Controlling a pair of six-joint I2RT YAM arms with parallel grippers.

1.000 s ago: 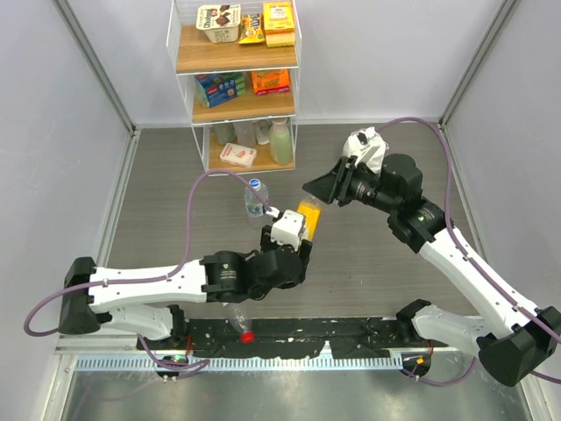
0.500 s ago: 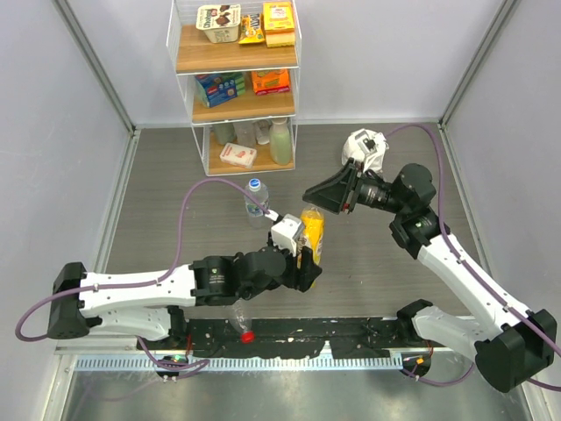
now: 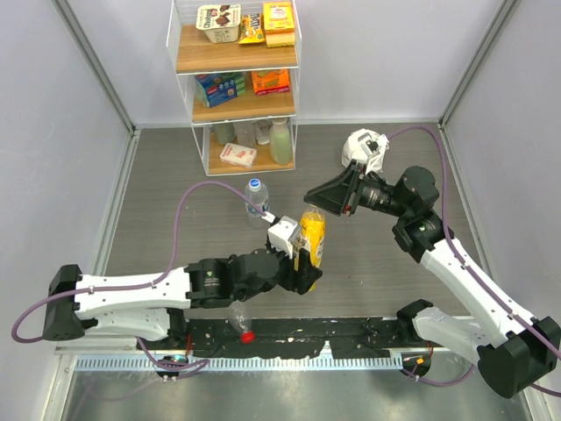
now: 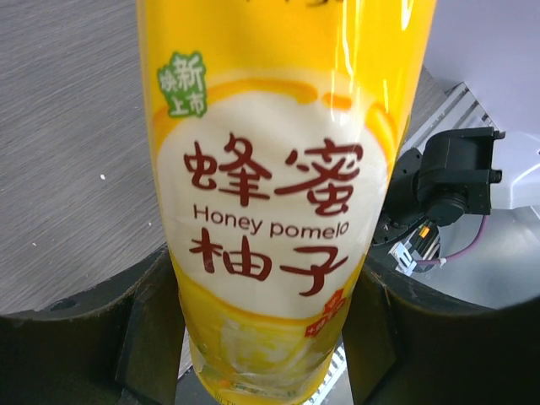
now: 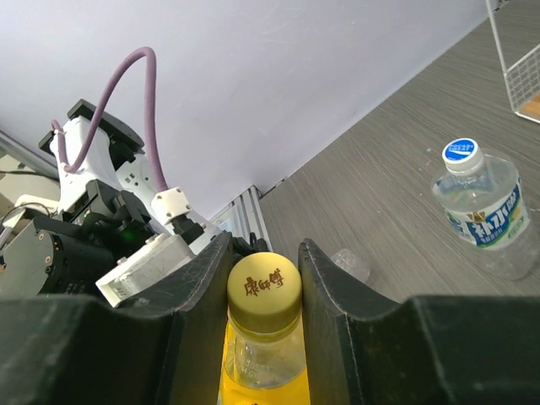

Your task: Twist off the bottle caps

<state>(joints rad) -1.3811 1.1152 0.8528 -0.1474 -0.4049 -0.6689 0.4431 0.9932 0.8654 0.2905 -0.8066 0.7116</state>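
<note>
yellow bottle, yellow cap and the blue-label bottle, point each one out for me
yellow bottle (image 4: 278, 211), left wrist view, on its white label panel
yellow cap (image 5: 264, 289), right wrist view, on its printed top face
blue-label bottle (image 5: 485, 221), right wrist view, on the blue label

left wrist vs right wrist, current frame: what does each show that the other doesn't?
Only left wrist: the label on the yellow bottle, reading "Honey pomelo", with the left tool clamped on the bottle's body.
Only right wrist: the yellow cap between the fingers of the right tool, contact unclear, plus the blue-label bottle standing upright with its cap on.
Both: the yellow bottle and the grey table.
</note>
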